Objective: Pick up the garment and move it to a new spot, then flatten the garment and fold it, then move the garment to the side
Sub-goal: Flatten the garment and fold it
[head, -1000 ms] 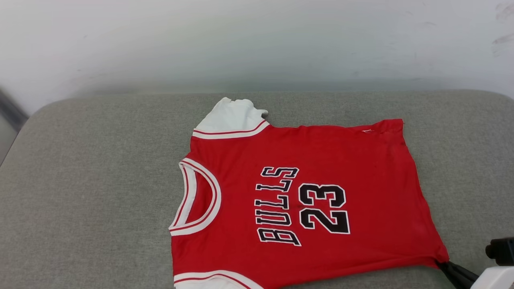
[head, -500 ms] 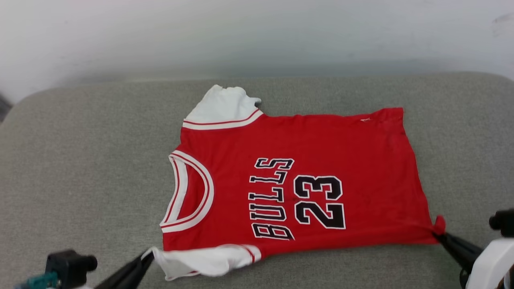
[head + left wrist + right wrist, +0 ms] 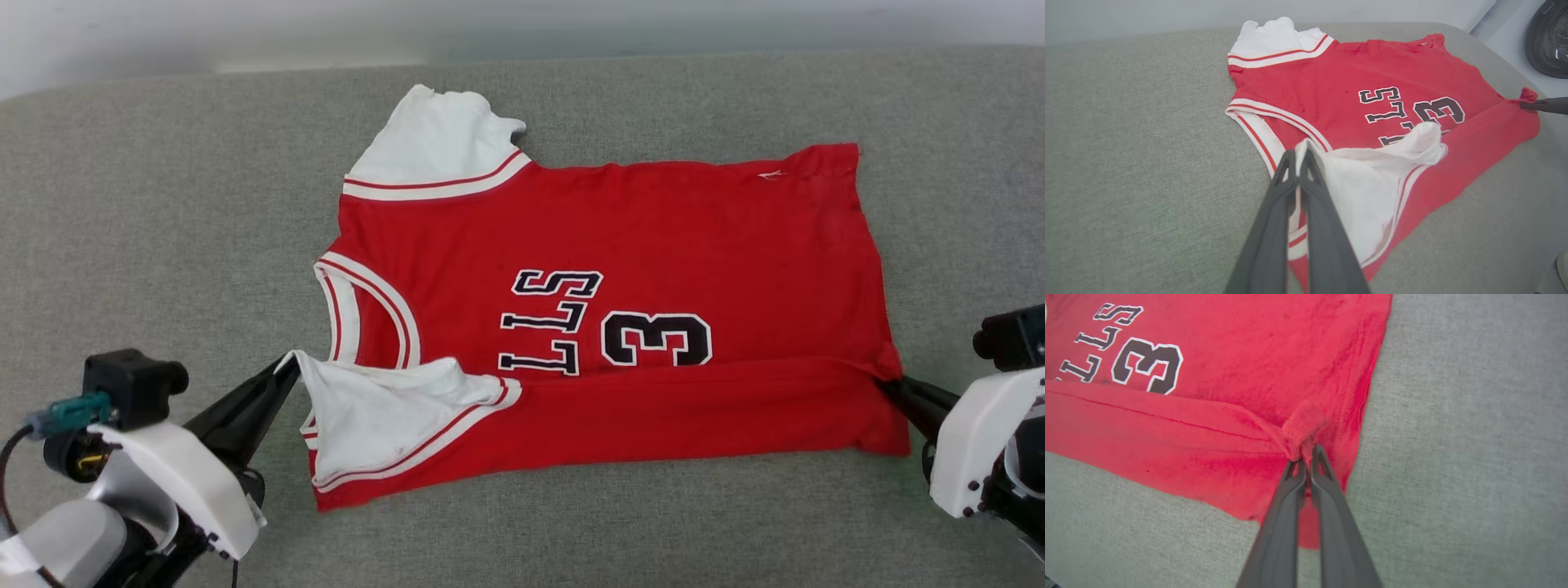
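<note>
Two pinches on the shirt (image 3: 653,229) right now: left gripper (image 3: 286,366) clamped on the white sleeve (image 3: 375,412), right gripper (image 3: 888,384) clamped on the red hem corner (image 3: 888,359), near edge doubled over on the grey cushion (image 3: 163,204). Soft, light cloth, likely to sag, so corners look the best holds.

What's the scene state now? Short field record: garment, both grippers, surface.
garment: red jersey, front up, near edge folded over part of the lettering
left gripper: shut on the near white sleeve
right gripper: shut on the near hem corner
surface: grey cushion
fold: partly done
</note>
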